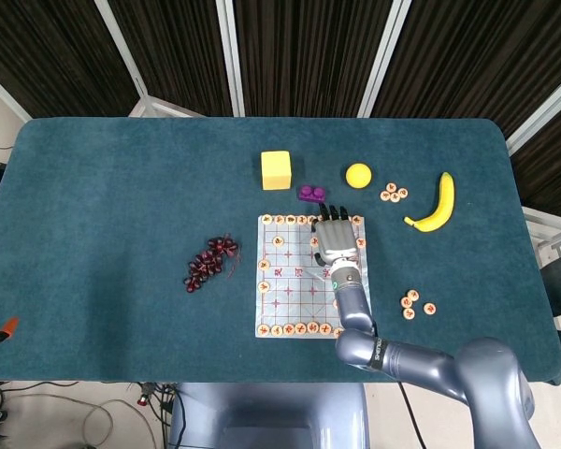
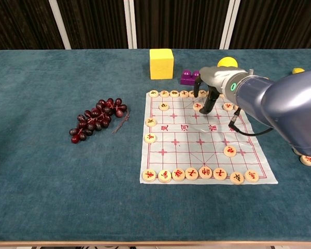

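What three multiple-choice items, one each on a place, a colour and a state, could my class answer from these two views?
1. Where do the grapes lie?
A. left of the board
B. on the board
C. beside the banana

2. What colour is the cube?
A. red
B. yellow
C. purple

3. How is the right hand?
A. gripping the banana
B. resting on the cube
C. over the board's far rows, fingers pointing down

Answers:
1 A: the grapes sit on the cloth left of the board.
2 B: the cube is plainly yellow.
3 C: its fingers reach down among the pieces, while the banana lies apart.
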You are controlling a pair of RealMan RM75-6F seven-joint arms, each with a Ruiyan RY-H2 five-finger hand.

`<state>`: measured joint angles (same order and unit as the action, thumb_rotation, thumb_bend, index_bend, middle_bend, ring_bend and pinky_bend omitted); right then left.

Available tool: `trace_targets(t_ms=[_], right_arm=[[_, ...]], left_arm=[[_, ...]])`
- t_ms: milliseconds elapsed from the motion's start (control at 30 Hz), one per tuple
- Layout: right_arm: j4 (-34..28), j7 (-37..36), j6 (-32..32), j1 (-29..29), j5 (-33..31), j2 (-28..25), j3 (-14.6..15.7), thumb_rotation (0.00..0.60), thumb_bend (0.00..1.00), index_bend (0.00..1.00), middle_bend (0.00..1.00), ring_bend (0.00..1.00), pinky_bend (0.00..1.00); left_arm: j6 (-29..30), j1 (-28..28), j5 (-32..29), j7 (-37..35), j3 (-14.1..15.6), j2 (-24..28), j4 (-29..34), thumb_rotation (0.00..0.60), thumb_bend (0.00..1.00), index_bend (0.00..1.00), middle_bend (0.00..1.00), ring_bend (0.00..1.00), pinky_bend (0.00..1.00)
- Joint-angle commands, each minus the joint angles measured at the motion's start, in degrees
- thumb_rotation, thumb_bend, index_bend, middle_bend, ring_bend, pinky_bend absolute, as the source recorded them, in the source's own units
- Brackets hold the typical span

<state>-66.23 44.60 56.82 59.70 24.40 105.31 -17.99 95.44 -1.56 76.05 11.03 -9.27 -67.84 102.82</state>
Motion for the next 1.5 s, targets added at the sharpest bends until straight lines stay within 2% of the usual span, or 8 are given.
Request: trace_targets(t_ms=[33,1500], right_arm=[[0.85,0.26,-0.24,0.07,-0.10,0.49,-0.20,0.600,0.37,0.38,0.00,0.00,0.02],[9.24,1.70,-3.36,0.88,-0.16,5.00,-3.39,0.600,0.37,0.46,0.00,0.00,0.02]], left_arm=[[0.03,-0.04,-0.08,-0.19,-0.08,0.10,0.00,0.600,0.03,0.02,0.00,0.00,0.04],[0.10,-0.07,-0.23,-0.92,-0.32,0.36,-0.28,0.600,0.03,0.02,0.00,0.00,0.04]])
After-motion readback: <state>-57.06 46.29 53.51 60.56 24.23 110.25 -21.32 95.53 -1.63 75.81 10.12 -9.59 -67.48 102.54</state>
